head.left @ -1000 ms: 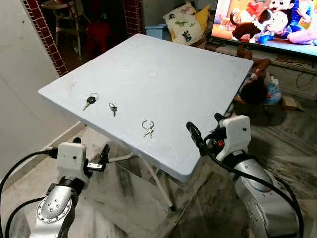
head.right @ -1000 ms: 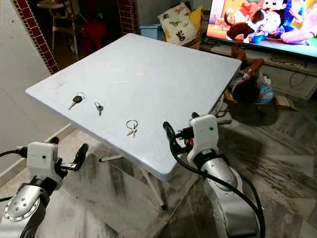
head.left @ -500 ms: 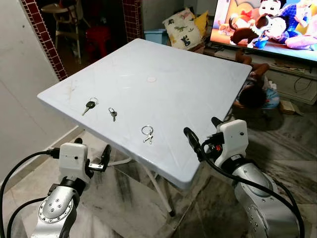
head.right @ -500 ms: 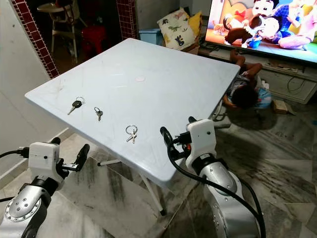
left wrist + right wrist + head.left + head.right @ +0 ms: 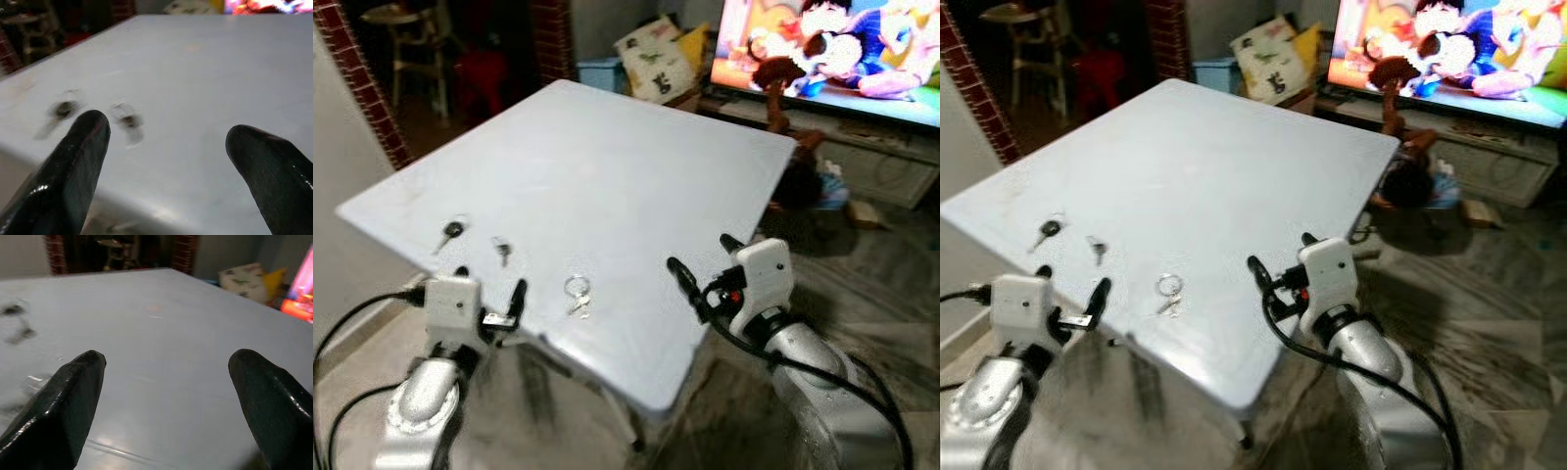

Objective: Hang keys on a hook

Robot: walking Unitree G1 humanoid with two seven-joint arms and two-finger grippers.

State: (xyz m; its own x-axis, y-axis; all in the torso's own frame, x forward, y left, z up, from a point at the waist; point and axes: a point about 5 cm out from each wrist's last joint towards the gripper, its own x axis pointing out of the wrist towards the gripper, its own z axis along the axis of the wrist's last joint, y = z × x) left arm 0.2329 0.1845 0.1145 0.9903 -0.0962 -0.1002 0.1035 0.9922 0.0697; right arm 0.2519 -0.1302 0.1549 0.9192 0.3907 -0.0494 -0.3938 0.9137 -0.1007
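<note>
Three sets of keys lie on the white table (image 5: 607,147) near its front edge: a black-headed key (image 5: 451,232), a small key (image 5: 499,249) and a key ring with keys (image 5: 578,291). My left gripper (image 5: 489,283) is open at the table's front edge, just in front of the two left keys, which appear blurred as the black-headed key (image 5: 62,108) and the small key (image 5: 128,120). My right gripper (image 5: 701,257) is open at the front right edge, to the right of the key ring, with nothing between its fingers (image 5: 68,396).
A lit television (image 5: 832,44) stands at the back right, with a person (image 5: 800,181) on the floor before it. A patterned cushion (image 5: 651,54) lies behind the table. A chair (image 5: 396,39) and a brick pillar (image 5: 352,69) are at the back left.
The whole picture has shifted and blurred as the camera came closer to the table. Both grippers now stand at the table's front edge. The keys lie where they were.
</note>
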